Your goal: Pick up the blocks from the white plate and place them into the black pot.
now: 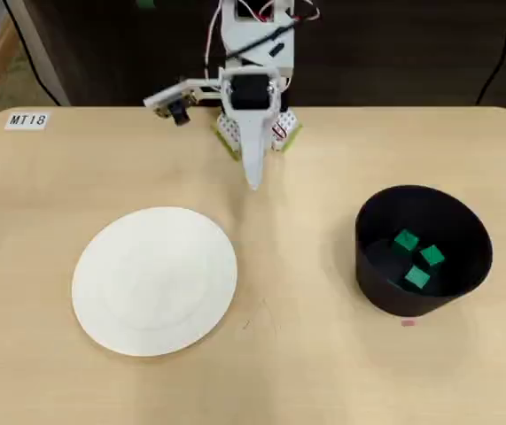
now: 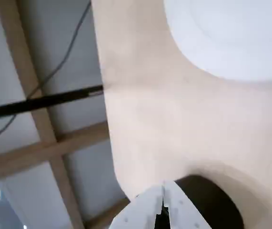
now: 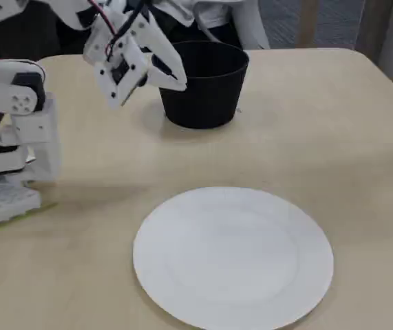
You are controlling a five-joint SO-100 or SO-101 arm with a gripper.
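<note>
Blocks are lying inside the black pot (three are showing overhead), and the white plate is sitting bare. Nothing is occupying the gripper, its fingers pressed together, hanging near the arm's base. Clearing looks finished; next I'd judge only parking remains.

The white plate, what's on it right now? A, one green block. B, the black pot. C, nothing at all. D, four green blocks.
C: the white plate lies bare in the overhead and fixed views, while green blocks sit inside the black pot, which stands apart from it.
</note>
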